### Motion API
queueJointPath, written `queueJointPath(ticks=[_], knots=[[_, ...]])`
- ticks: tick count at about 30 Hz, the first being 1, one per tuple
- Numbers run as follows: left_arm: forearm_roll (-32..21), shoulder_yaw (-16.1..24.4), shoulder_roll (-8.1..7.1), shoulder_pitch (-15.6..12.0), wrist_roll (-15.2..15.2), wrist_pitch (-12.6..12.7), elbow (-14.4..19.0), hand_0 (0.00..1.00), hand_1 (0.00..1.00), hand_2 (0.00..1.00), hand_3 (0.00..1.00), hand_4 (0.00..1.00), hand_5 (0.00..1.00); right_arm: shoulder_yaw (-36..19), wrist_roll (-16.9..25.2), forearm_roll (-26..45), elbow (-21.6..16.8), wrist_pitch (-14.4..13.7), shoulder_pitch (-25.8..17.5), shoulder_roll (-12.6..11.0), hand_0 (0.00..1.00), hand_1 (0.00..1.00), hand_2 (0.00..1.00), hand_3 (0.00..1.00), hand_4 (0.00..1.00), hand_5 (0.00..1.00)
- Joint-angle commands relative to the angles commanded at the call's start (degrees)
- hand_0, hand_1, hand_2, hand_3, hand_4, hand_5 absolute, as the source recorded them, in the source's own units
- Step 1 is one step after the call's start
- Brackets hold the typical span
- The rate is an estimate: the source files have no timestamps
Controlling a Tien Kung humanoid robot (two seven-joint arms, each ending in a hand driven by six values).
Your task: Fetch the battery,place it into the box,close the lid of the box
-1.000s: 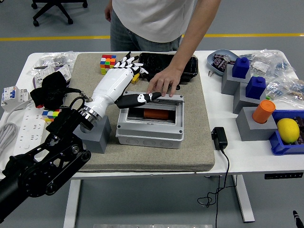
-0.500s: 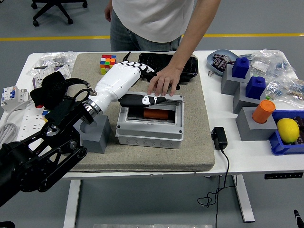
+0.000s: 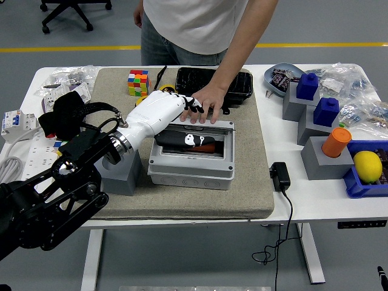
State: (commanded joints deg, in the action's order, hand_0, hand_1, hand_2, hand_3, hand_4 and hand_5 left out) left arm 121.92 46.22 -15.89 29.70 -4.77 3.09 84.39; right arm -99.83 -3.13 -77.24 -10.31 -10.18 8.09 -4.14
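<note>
My left robot hand (image 3: pixel 167 115) rests over the box's (image 3: pixel 191 162) far-left rim, thumb dipping inside, fingers loosely spread, holding nothing. I'd hook the lid (image 3: pixel 203 126) just right of it and draw it toward me gently, since a person's hand (image 3: pixel 207 104) presses there. The orange battery (image 3: pixel 206 147) lies inside, under my thumb.

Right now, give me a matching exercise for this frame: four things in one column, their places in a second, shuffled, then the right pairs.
Things:
1. orange battery
2. Rubik's cube
3. lemon
4. person's hand

Places:
A. in the blue bin at the table's right edge
B. inside the grey box
C. on the box's far rim, beside the left hand
D. on the mat's far left corner

Pairs: 1-B, 2-D, 3-A, 4-C
</note>
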Motion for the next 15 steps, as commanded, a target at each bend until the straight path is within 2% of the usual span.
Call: queueJointPath(ticks=[9,15], knots=[[-1.21,-1.59,-0.83,-0.74,-0.60,-1.74,0.52,0.449,0.629,0.654,0.644,0.998,0.998,-0.10,0.00,-0.06,0.00,-0.01,-0.10,-0.03,0.809,0.511,0.575,0.934,0.998,0.998],[-2.03,-4.54,-2.47,-1.31,-0.68,-2.00,1.39,0.455,0.629,0.654,0.646,0.998,0.998,-0.34,-0.11,-0.24,0.00,-0.10,-0.26,-0.08,0.810,0.511,0.575,0.934,0.998,0.998]])
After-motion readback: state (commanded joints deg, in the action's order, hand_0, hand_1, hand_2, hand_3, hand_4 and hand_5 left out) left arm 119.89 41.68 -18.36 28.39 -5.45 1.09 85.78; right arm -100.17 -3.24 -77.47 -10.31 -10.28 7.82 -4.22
